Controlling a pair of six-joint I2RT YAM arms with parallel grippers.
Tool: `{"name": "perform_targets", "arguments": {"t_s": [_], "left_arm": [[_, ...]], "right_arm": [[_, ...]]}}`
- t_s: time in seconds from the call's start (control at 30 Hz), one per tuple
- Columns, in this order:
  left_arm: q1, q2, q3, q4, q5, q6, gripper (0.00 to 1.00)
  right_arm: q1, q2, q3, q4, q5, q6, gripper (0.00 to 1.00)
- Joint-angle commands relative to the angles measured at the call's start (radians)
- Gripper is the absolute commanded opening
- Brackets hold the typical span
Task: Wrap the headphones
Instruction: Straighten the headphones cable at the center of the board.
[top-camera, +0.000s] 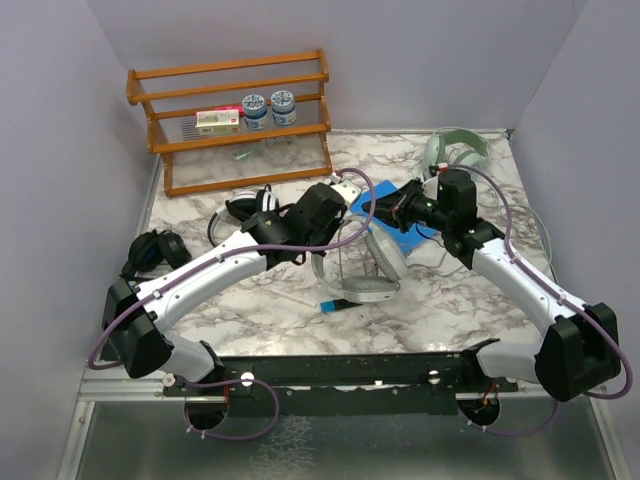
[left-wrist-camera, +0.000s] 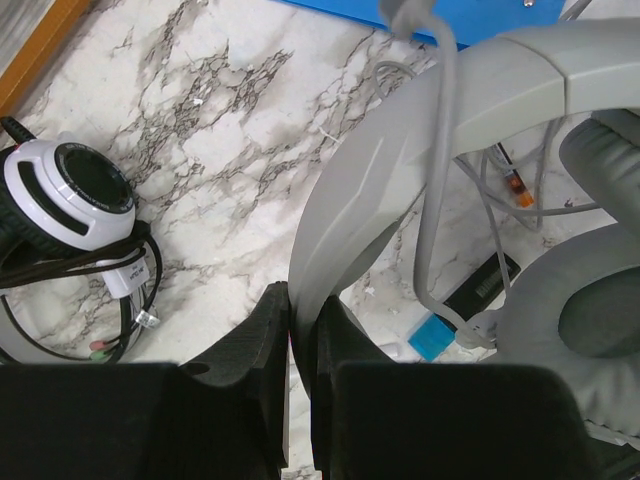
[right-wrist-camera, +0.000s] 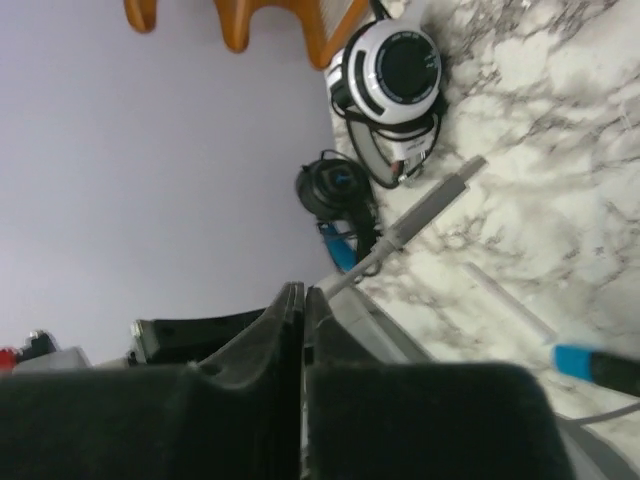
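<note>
The pale grey headphones (top-camera: 365, 268) sit at mid-table, their headband (left-wrist-camera: 400, 150) raised. My left gripper (left-wrist-camera: 303, 295) is shut on the lower end of that band, and the thin grey cable (left-wrist-camera: 438, 200) hangs across it. My right gripper (right-wrist-camera: 303, 288), over the blue mat, is shut at the cable where it meets the long grey plug (right-wrist-camera: 430, 205). The white-and-black headphones (top-camera: 245, 208) lie left of centre, also seen in the left wrist view (left-wrist-camera: 70, 195). At the table's left edge rests an all-black pair (top-camera: 152, 250). A pale pair (top-camera: 455, 150) is at the back right.
A wooden rack (top-camera: 235, 125) with small jars and a box stands at the back left. Under the right gripper lies a blue mat (top-camera: 385, 222). A pale stick with a blue and black end (top-camera: 335, 303) lies in front of the grey headphones. Grey walls close in three sides.
</note>
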Motion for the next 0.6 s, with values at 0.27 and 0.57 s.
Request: {"name": "perform_targets", "arguments": {"t_s": [0.27, 0.57], "left_arm": [[-0.006, 0.002, 0.028, 0.028, -0.025, -0.019, 0.08], [-0.008, 0.007, 0.045, 0.03, 0.017, -0.02, 0.08]], "right_arm": [[-0.004, -0.138, 0.109, -0.212, 0.207, -0.21, 0.07], [-0.007, -0.088, 0.063, -0.215, 0.114, -0.167, 0.99]]}}
